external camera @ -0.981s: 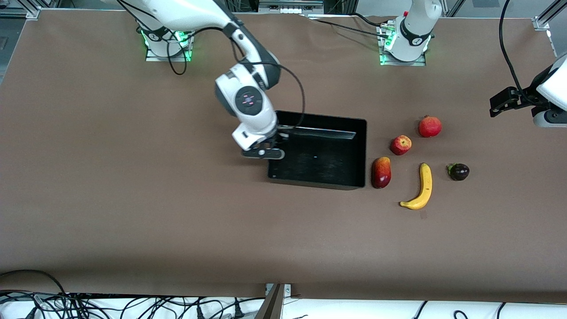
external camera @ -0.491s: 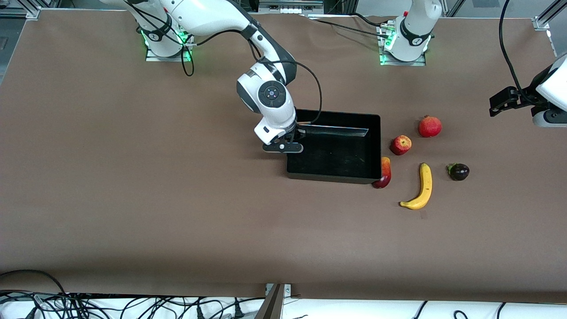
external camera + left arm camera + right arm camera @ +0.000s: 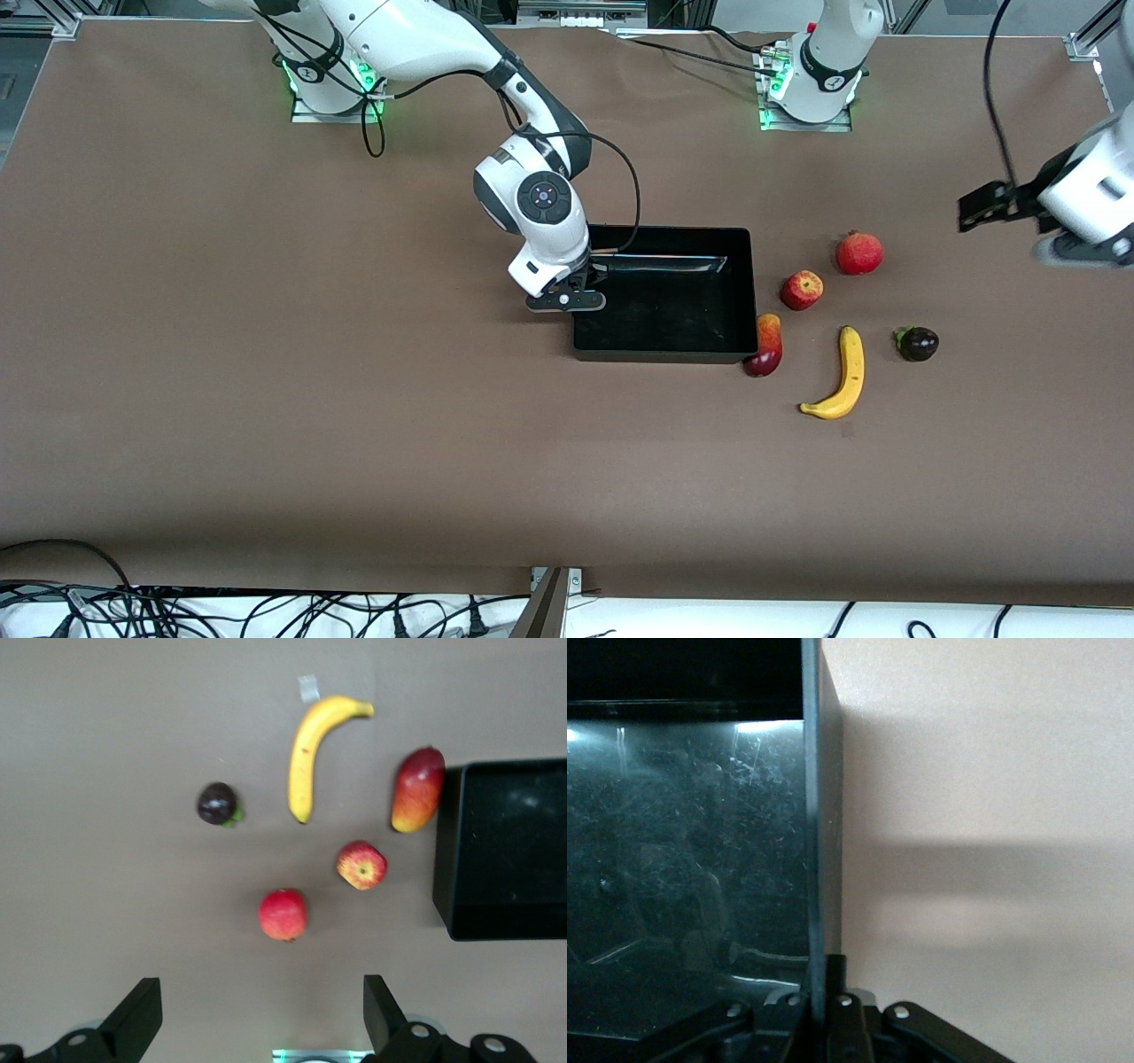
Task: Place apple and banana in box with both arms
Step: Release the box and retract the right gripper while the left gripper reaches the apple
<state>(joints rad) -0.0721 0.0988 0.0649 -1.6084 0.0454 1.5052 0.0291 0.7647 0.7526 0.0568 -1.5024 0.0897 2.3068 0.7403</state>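
Observation:
The black box (image 3: 664,357) lies mid-table. My right gripper (image 3: 567,301) is shut on the box's wall at the right arm's end; the right wrist view shows this wall (image 3: 815,815) between the fingers of my right gripper (image 3: 824,992). The apple (image 3: 802,290) and the banana (image 3: 842,377) lie on the table beside the box, toward the left arm's end. My left gripper (image 3: 1085,255) hangs high over that end, open and empty (image 3: 257,1019). Its view shows the apple (image 3: 361,865), the banana (image 3: 310,753) and the box (image 3: 447,842).
A red-yellow mango (image 3: 766,346) rests against the box's corner nearest the banana. A solid red round fruit (image 3: 859,252) lies farther from the camera than the apple. A small dark fruit (image 3: 917,343) lies beside the banana, toward the left arm's end.
My right gripper has dragged the box toward the left arm's end, up against the mango. My left gripper has shifted slightly toward the fruits.

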